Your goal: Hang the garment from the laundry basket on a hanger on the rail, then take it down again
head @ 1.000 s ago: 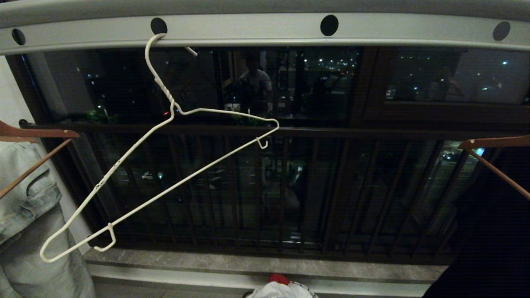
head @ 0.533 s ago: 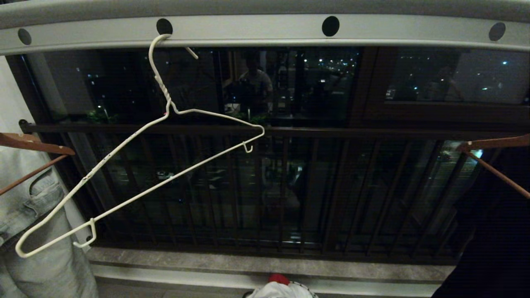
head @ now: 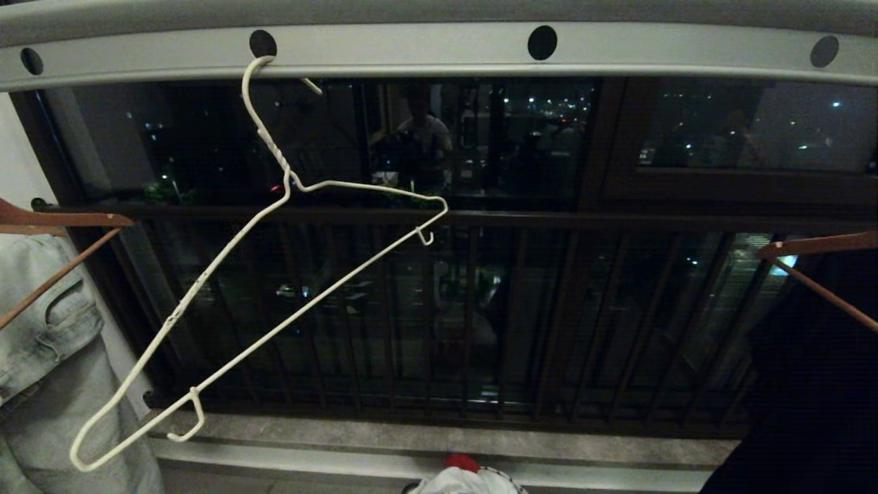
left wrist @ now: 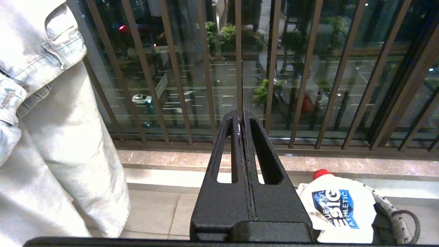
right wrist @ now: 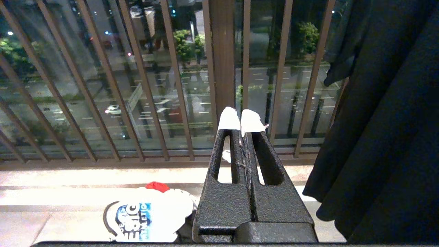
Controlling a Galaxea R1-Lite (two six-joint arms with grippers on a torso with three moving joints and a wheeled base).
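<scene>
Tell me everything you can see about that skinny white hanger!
The hanger is thin white wire, bent into a triangle with a twisted neck under its hook. The hook goes through a round black hole in the grey rail. It hangs empty and badly tilted: one shoulder end dips low beside the pale jeans, the other stands high before the dark railing. A small hook sits near each shoulder end. No gripper touches it.

Neither arm within head view. Laundry basket (head: 504, 480) cut by bottom edge there, only rim sliver showing; garment (left wrist: 337, 211) bundled, chest print partly folded under, lettering incomplete. Red cloth (right wrist: 157, 186) mostly buried behind garment. Pale denim jeans (left wrist: 51, 137) cropped at frame edge. Dark hanging clothing (right wrist: 387, 130) cropped, type indeterminate.
</scene>
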